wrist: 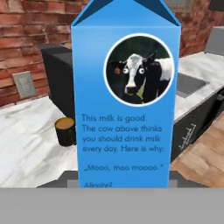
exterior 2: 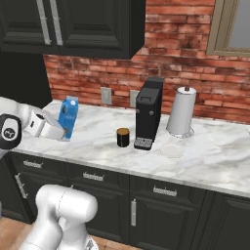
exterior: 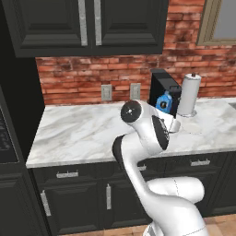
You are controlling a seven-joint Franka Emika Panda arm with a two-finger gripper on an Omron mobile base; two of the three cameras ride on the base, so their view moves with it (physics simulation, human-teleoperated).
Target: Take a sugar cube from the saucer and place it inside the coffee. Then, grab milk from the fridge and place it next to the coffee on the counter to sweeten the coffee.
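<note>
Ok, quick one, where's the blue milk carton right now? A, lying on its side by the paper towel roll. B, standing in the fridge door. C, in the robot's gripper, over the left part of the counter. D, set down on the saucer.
C: in the right base view the milk carton is upright at the gripper over the counter, left of the coffee.

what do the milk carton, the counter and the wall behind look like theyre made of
The milk carton: looks like matte printed paperboard, going by its folded gable top, flat blue faces and the printed cow picture and text. The counter: polished white marble or a marble-look stone, with grey veins. The wall: rough red brick with pale mortar lines, though as a render it may be just a surface pattern.
</note>
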